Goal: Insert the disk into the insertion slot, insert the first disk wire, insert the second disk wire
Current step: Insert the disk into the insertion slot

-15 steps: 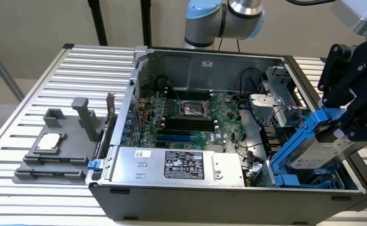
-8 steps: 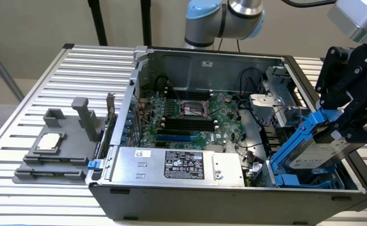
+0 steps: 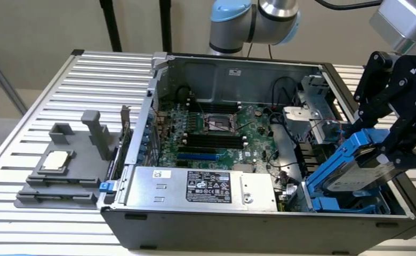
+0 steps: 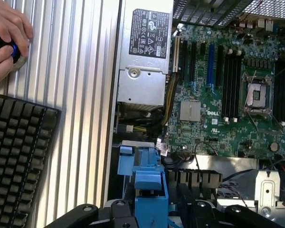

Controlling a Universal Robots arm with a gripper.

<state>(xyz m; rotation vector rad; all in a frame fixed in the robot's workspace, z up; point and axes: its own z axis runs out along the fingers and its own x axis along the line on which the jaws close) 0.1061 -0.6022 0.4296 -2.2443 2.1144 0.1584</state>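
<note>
The disk (image 3: 361, 169), silver-grey in a bright blue carrier, stands steeply tilted at the case's near corner on the exterior view's right. Its lower end reaches into the insertion slot (image 3: 350, 205), a grey cage with blue rails. Its upper end lies at my black gripper (image 3: 387, 159), which comes down from above on the right. In the wrist view the carrier's blue end (image 4: 149, 183) sits just ahead of the gripper (image 4: 156, 217). I cannot make out any disk wires.
The silver power-supply box (image 3: 201, 186) lies along the case's front beside the slot, with the motherboard (image 3: 215, 133) behind it. A grey fixture (image 3: 62, 170) stands on the slatted table at the left. The wrist view shows a person's hands (image 4: 4, 38) and a black keyboard (image 4: 19, 156).
</note>
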